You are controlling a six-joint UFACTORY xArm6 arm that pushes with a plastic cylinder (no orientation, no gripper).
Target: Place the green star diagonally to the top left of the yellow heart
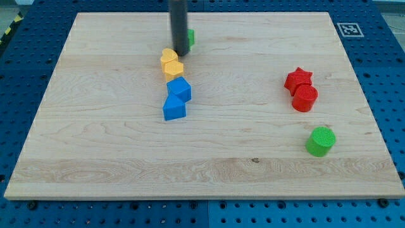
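The green star [190, 37] sits near the view's top, mostly hidden behind my rod; only its right edge shows. My tip [180, 53] rests just left of and below it, touching or nearly touching. Two yellow blocks lie just below the tip: one [168, 57] at the rod's left and one [173, 69] below it; the one at the left is the heart. The green star is up and to the right of both.
Two blue blocks [179, 89] [174, 109] lie in a line below the yellow ones. A red star [299, 80] and a red cylinder [305, 97] sit at the right. A green cylinder [321, 140] stands lower right. The wooden board [95, 158] lies on a blue pegboard.
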